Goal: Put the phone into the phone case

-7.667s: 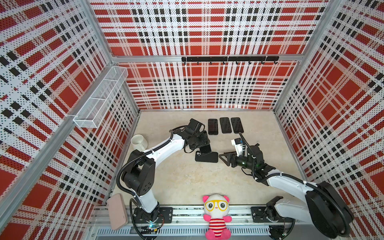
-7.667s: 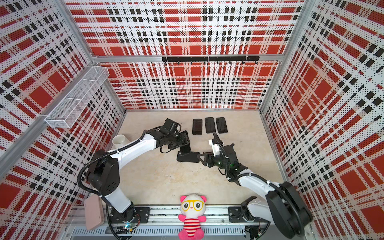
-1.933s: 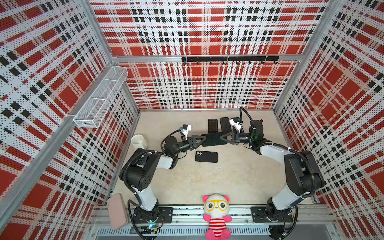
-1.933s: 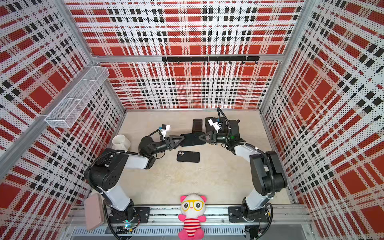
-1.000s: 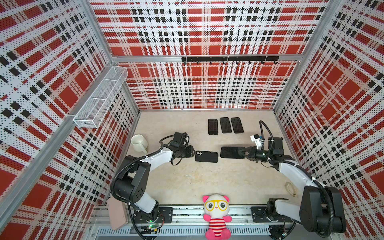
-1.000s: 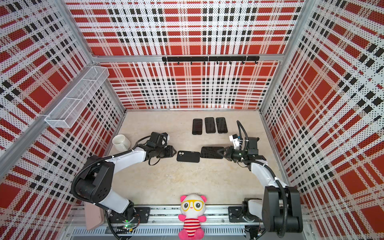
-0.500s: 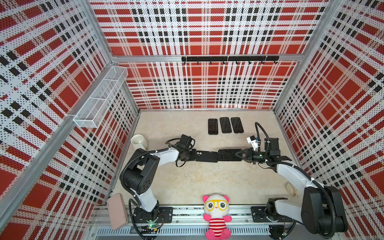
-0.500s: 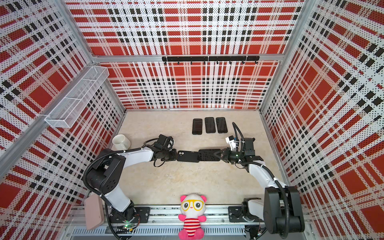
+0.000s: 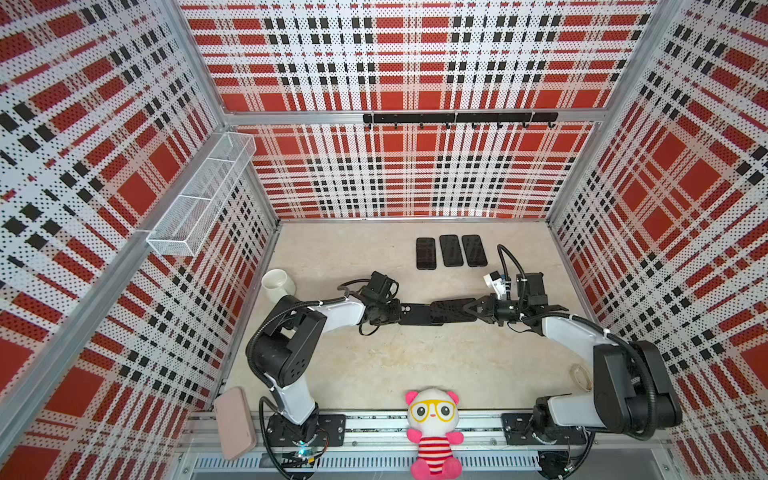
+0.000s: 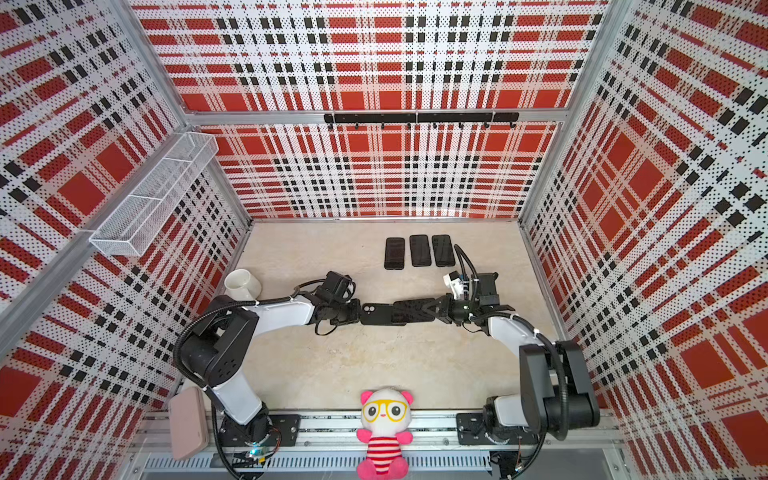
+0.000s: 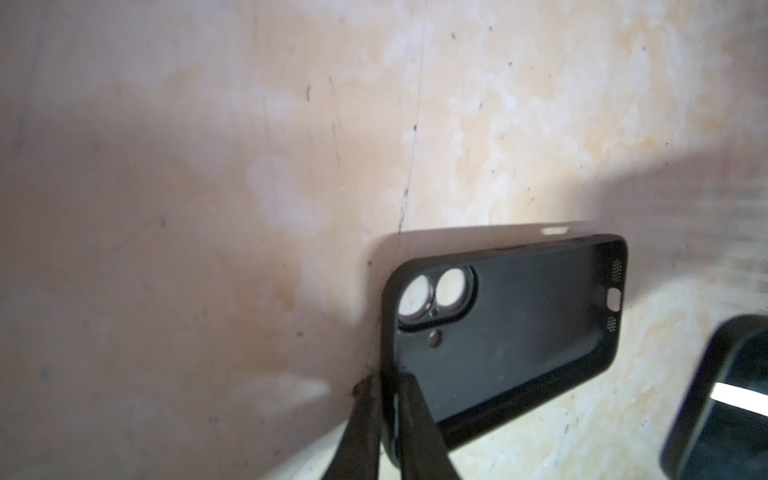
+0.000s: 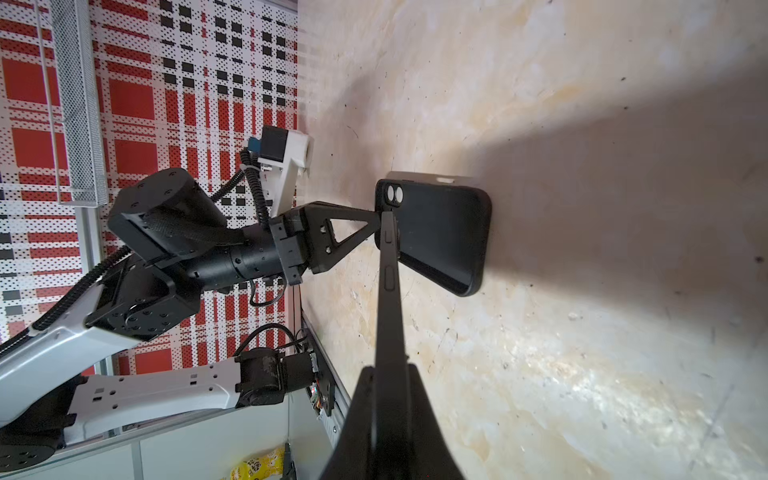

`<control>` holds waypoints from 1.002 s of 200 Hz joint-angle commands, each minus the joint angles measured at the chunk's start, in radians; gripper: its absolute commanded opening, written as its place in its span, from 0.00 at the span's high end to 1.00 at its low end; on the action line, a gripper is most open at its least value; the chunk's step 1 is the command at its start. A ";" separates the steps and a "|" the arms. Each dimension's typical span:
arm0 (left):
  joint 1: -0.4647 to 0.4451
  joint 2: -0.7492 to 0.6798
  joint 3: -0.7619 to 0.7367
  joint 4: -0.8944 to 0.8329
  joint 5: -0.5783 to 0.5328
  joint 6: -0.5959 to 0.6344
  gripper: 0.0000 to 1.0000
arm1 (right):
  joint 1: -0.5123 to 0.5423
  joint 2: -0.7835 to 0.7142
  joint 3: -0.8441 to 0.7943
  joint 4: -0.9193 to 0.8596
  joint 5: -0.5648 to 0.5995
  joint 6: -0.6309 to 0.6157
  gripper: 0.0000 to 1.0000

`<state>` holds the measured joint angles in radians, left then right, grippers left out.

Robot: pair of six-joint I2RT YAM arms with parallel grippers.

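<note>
Both top views: left gripper (image 9: 392, 312) is pinching the camera-hole end of the black phone case (image 9: 417, 314), low on the beige tabletop (image 9: 374, 365). Right gripper (image 9: 473, 309) is gripping the black phone (image 9: 451, 311) by its outer end. Long axes are lining up end to end, with the phone's free end overlapping the case's open end.

Left wrist: jaws are nearly closed, clamping the thin rim. The case is showing a matte inside, rounded corners and two lens holes.

Right wrist: jaws are clamping the slim phone, seen edge-on with side buttons. Contact with the case: cannot tell.
</note>
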<state>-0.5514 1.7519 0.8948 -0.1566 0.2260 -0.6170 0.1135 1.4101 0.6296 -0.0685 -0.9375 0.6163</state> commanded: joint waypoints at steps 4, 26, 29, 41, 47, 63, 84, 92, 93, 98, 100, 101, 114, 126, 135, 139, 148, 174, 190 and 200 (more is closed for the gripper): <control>-0.006 -0.020 -0.018 0.040 0.011 -0.041 0.77 | 0.013 0.031 0.028 0.079 -0.015 -0.006 1.00; -0.003 -0.022 -0.018 0.062 0.030 -0.049 0.73 | 0.014 0.060 0.033 0.081 -0.012 -0.015 1.00; -0.003 -0.021 -0.018 0.065 0.033 -0.049 0.73 | 0.012 0.065 0.033 0.082 -0.012 -0.016 1.00; -0.002 -0.015 -0.017 0.073 0.040 -0.050 0.73 | 0.014 0.077 0.033 0.088 -0.008 -0.018 1.00; -0.002 -0.011 -0.020 0.077 0.042 -0.052 0.73 | 0.012 0.085 0.033 0.089 -0.007 -0.018 1.00; -0.001 -0.006 -0.023 0.089 0.047 -0.056 0.74 | 0.014 0.104 0.033 0.094 -0.004 -0.019 1.00; -0.003 -0.005 -0.027 0.095 0.050 -0.059 0.75 | 0.015 0.128 0.038 0.092 0.007 -0.025 1.00; -0.003 -0.005 -0.029 0.097 0.052 -0.059 0.75 | 0.016 0.136 0.041 0.090 0.014 -0.026 1.00; -0.004 -0.006 -0.029 0.098 0.053 -0.059 0.76 | 0.017 0.136 0.040 0.090 0.015 -0.027 1.00; -0.003 -0.006 -0.030 0.098 0.053 -0.060 0.76 | 0.018 0.143 0.041 0.090 0.018 -0.027 1.00; -0.003 -0.005 -0.030 0.098 0.053 -0.059 0.76 | 0.018 0.145 0.042 0.090 0.020 -0.026 1.00; -0.004 -0.005 -0.030 0.098 0.053 -0.059 0.76 | 0.018 0.146 0.042 0.090 0.021 -0.027 1.00; -0.004 -0.003 -0.034 0.104 0.057 -0.061 0.77 | 0.021 0.158 0.047 0.088 0.034 -0.027 1.00; -0.004 0.001 -0.037 0.109 0.061 -0.062 0.77 | 0.026 0.171 0.052 0.083 0.047 -0.029 1.00; -0.005 0.004 -0.040 0.114 0.063 -0.064 0.77 | 0.030 0.179 0.057 0.078 0.056 -0.030 1.00; -0.005 0.005 -0.041 0.115 0.064 -0.063 0.77 | 0.032 0.183 0.060 0.075 0.059 -0.030 1.00; -0.006 0.008 -0.042 0.116 0.062 -0.063 0.78 | 0.035 0.194 0.069 0.068 0.072 -0.035 1.00; -0.006 0.012 -0.042 0.122 0.067 -0.063 0.78 | 0.048 0.224 0.096 0.034 0.097 -0.053 1.00; -0.009 0.013 -0.042 0.127 0.071 -0.067 0.78 | 0.057 0.243 0.107 0.019 0.109 -0.055 1.00; -0.010 0.012 -0.043 0.133 0.075 -0.071 0.78 | 0.066 0.252 0.110 0.017 0.119 -0.055 1.00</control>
<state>-0.5526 1.7557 0.8646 -0.0654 0.2729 -0.6785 0.1566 1.6291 0.7227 -0.0254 -0.8818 0.5930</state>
